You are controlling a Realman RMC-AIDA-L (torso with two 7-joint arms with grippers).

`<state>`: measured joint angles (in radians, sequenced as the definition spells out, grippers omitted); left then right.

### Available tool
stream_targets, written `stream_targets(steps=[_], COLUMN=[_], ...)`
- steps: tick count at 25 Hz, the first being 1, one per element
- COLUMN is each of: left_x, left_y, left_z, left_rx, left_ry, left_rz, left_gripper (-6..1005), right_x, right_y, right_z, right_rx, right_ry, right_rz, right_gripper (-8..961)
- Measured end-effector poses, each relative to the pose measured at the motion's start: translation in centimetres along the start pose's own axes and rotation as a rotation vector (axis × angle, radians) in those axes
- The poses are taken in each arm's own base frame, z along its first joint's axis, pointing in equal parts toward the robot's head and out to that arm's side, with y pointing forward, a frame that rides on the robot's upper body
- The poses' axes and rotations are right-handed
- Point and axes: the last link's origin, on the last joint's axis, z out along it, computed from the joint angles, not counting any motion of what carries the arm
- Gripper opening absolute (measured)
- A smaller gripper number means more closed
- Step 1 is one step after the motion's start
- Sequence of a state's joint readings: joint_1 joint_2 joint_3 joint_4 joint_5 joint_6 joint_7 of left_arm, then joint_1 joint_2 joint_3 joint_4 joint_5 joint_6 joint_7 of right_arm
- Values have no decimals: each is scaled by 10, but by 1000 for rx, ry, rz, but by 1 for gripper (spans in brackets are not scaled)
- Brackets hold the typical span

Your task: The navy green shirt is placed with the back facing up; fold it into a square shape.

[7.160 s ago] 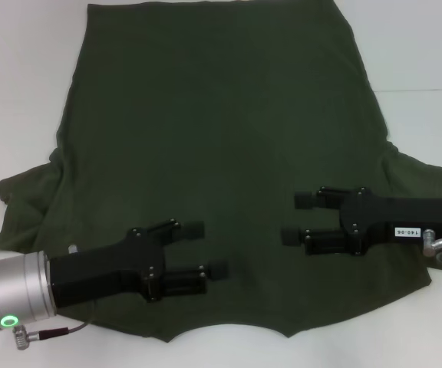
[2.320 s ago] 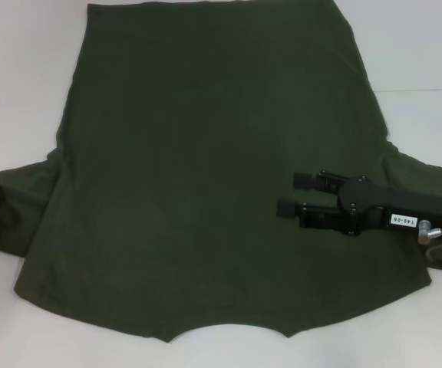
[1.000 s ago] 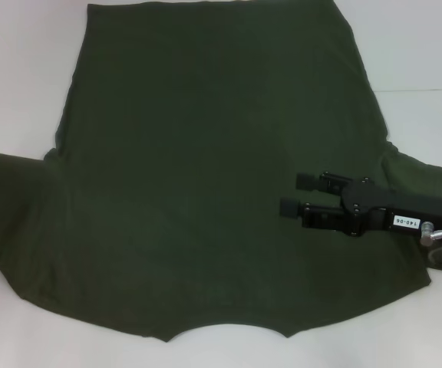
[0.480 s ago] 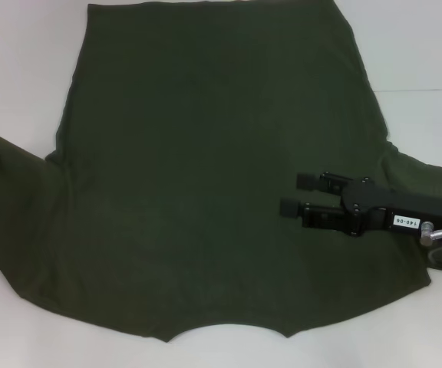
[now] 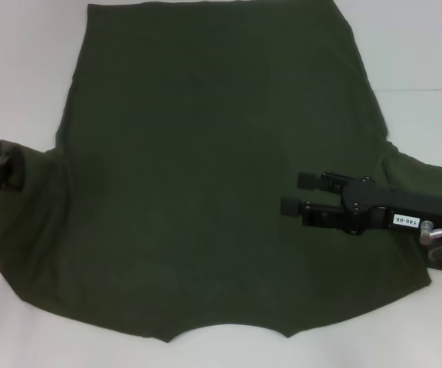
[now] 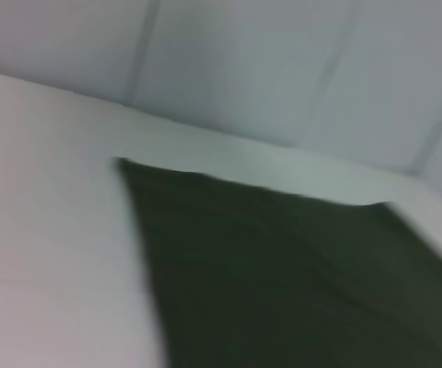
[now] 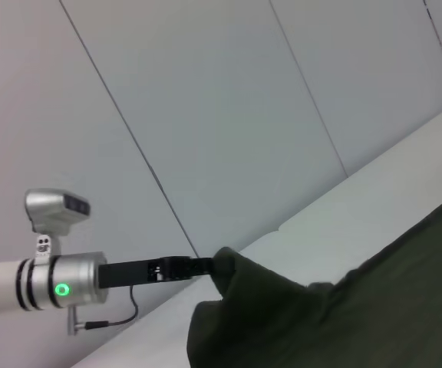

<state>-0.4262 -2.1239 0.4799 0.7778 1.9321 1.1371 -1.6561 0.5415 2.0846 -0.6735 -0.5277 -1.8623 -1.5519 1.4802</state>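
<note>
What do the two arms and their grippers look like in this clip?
The right gripper is a matte black block with two parallel black fingers, a white label reading "140-06", and a silver metal wrist with a thin cable. The left gripper is likewise black, on a silver cylindrical wrist with a glowing green ring, black bands, a dangling cable and a grey camera.

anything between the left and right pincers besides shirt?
No. In the head view, only flat back panel of the navy green shirt spans from the left pincer, gripping the raised sleeve, to the open right pincer.

Left claw (image 7: 209, 268) lifts the navy green shirt (image 7: 344, 322) sleeve.
</note>
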Motion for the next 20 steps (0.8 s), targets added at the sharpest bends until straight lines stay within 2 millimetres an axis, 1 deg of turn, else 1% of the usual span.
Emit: stream_targets(steps=[3,6,8,9,10,12,17,20], left_x=[1,0,-3,-3,-6,-9,-17,-20], left_y=[12,25,36,36,46,54,68,75], left_z=[-3,2,11,11,21,29,40,42], left_rx=[-85,-148,-176,-176,-208,-243,-295,-337], left_ry=[-4,-5,-7,-7,-12,-15,-8,-8], left_rz=[-28,-58,-75,-75,-97,-132,-203,-234], left_gripper=[12,12,12,12,12,17,195,257], right_x=[0,0,-1,-1,-1,-1,-1,-2], right_y=[0,0,0,0,0,0,0,0], right_z=[0,0,1,1,1,1,1,0], right_rx=[0,-1,-2,-2,-2,-2,-4,-4], right_ry=[0,0,0,0,0,0,0,0], right_rz=[0,-1,-2,-2,-2,-2,-4,-7], right_gripper=[897,897,897,897,897,897,898,898])
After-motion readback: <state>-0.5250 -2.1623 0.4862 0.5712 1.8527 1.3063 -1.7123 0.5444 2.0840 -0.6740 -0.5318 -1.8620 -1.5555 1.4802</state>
